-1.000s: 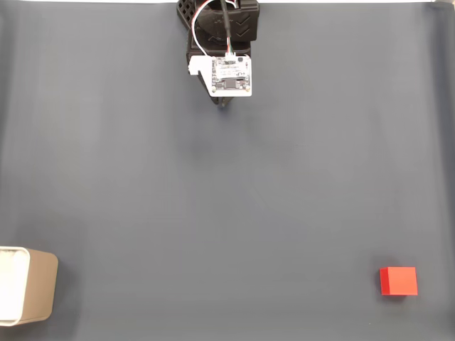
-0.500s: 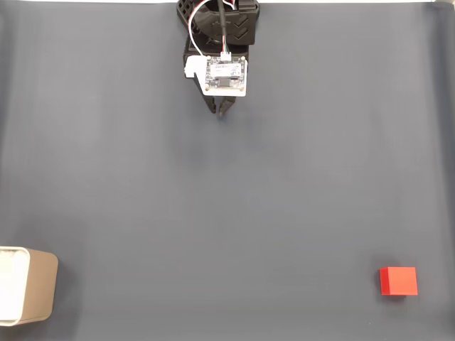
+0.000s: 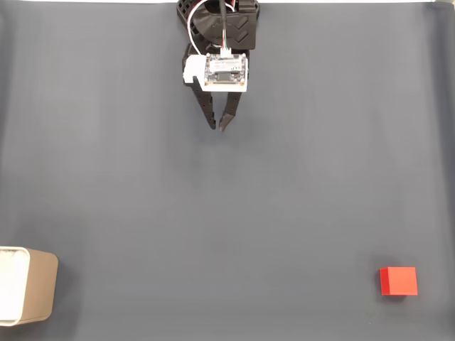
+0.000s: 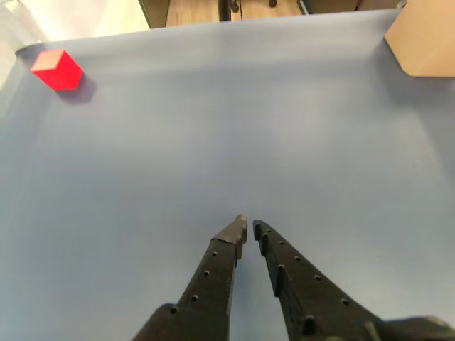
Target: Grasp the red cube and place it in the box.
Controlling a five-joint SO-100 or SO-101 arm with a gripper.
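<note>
At the top centre of the fixed view, the arm reaches further down the frame than it did a second ago: the gripper (image 3: 217, 126) now shows two dark fingers extending well below the white circuit board (image 3: 226, 72), where a second ago only a dark tip peeked out beneath the board and half a second ago a short stub. The board itself sits slightly higher and further left in the frame than before. The fingers run close together, their tips nearly meeting with a thin gap between them, and nothing is held; in the wrist view the gripper (image 4: 247, 226) rises from the bottom edge to mid-frame, the same narrow slit between its tips, over bare grey mat (image 4: 213, 128).

The red cube (image 3: 398, 280) lies at the lower right of the fixed view, well apart from the arm, in the same spot as in both earlier frames. In the wrist view the red cube (image 4: 57, 69) appears at the upper left, resting on the mat near its far edge.

The box (image 3: 28, 294) stands at the lower left edge of the fixed view, cut off by the frame and unmoved; in the wrist view a beige corner of the box (image 4: 426, 39) shows at the upper right.
</note>
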